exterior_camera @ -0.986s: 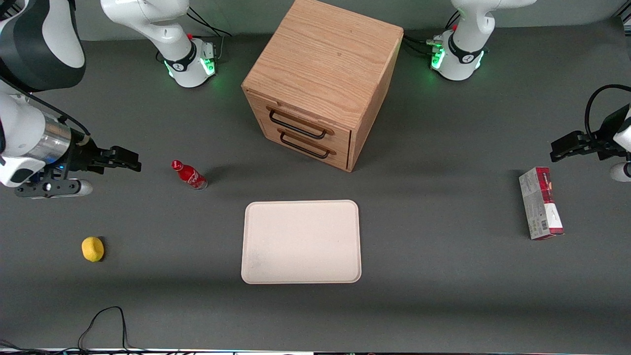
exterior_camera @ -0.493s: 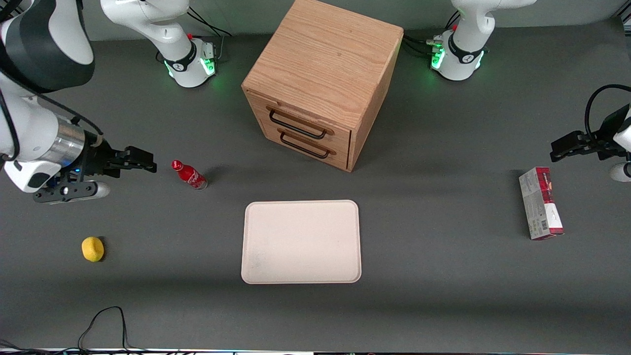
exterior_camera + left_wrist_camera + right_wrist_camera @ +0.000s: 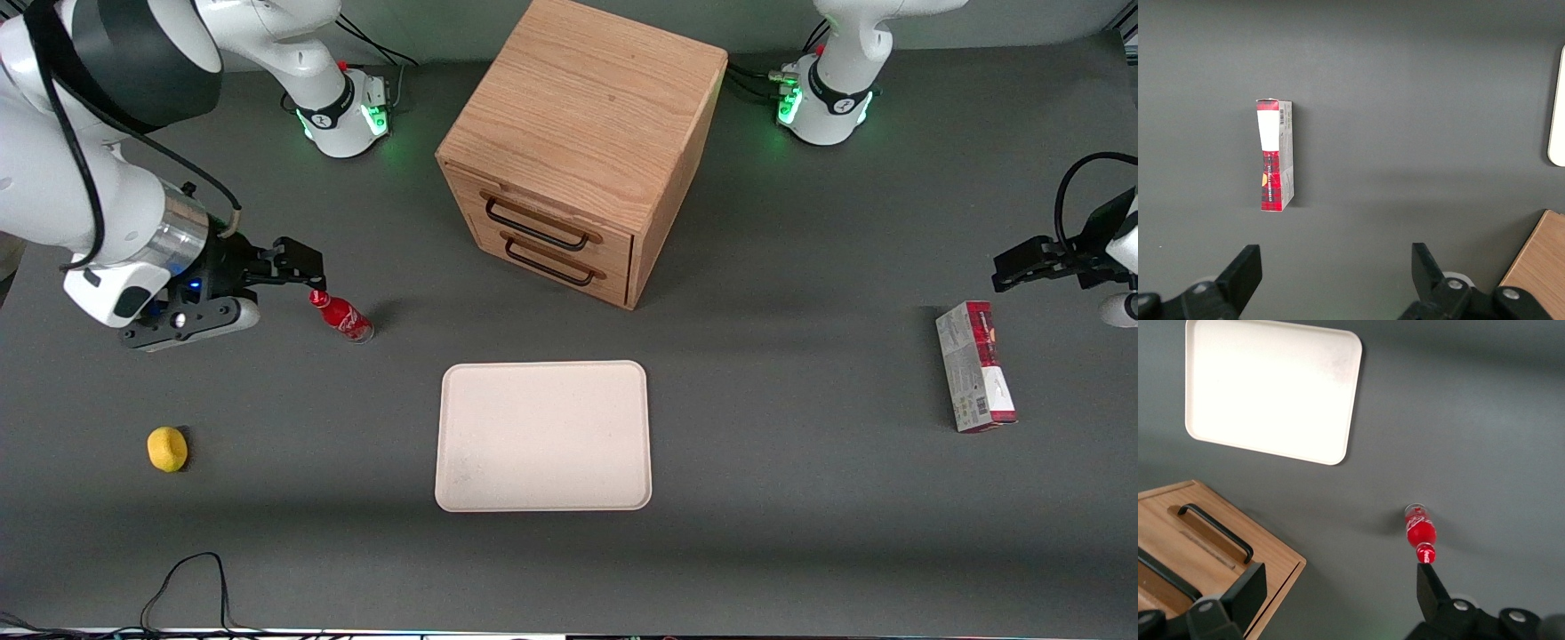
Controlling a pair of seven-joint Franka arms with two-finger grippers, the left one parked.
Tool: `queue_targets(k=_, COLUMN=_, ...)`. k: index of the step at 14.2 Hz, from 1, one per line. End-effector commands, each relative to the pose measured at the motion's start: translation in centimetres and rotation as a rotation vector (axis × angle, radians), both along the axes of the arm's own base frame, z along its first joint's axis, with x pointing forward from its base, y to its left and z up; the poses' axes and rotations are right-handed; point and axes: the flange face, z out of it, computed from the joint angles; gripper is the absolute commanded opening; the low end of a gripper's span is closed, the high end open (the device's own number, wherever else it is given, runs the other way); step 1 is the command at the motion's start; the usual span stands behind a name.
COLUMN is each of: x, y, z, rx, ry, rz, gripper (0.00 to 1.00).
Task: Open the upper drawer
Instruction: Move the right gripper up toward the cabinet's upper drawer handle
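Progress is nil: upper drawer [image 3: 542, 224] sits flush in the cabinet [image 3: 582, 142], frame centre-top. Gripper [image 3: 307, 265], jaws apart, hovers mid-left by the red bottle [image 3: 341, 316], well short of the handle [image 3: 536, 225].

Upper drawer [image 3: 1158, 577] partly cut off at the wrist view's edge, pincer [image 3: 302, 260] near the bottle's cap.

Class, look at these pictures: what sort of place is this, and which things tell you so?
Probably a robotics lab tabletop. A small wooden cabinet with its upper drawer shut, a red bottle, a tray and a lemon sit as test props; the open claw hangs above the bottle.
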Motion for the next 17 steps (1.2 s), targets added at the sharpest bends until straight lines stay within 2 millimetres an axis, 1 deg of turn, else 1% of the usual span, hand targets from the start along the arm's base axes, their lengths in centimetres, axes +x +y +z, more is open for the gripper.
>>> queue_targets(k=1, x=-0.4, y=2.0, z=0.4, rx=0.017, ry=0.014, rz=0.047, gripper=1.00)
queue_targets(k=2, x=-0.6, y=2.3, z=0.4, rx=0.019, ry=0.015, rz=0.053, gripper=1.00)
queue_targets(k=3, x=-0.8, y=3.2, z=0.7, rx=0.021, ry=0.011, rz=0.067, gripper=1.00)
queue_targets(k=4, x=-1.3, y=4.7, z=1.0, rx=0.023, ry=0.004, rz=0.092, gripper=1.00)
queue_targets(k=7, x=-2.6, y=8.7, z=1.0, rx=0.025, ry=-0.006, rz=0.151, gripper=1.00)
queue_targets(k=9, x=-2.7, y=10.0, z=0.7, rx=0.050, ry=-0.008, rz=0.171, gripper=1.00)
queue_targets(k=11, x=-3.0, y=10.9, z=0.5, rx=0.123, ry=0.019, rz=0.173, gripper=1.00)
queue_targets(k=12, x=-3.1, y=11.2, z=0.5, rx=0.139, ry=0.025, rz=0.176, gripper=1.00)
queue_targets(k=13, x=-3.3, y=11.9, z=0.4, rx=0.140, ry=0.026, rz=0.193, gripper=1.00)
queue_targets(k=14, x=-3.7, y=13.0, z=-0.3, rx=0.143, ry=0.031, rz=0.258, gripper=1.00)
queue_targets(k=15, x=-3.3, y=13.4, z=-1.4, rx=0.150, ry=0.036, rz=0.322, gripper=1.00)
queue_targets(k=17, x=-2.8, y=14.0, z=-2.6, rx=0.181, ry=0.041, rz=0.337, gripper=1.00)
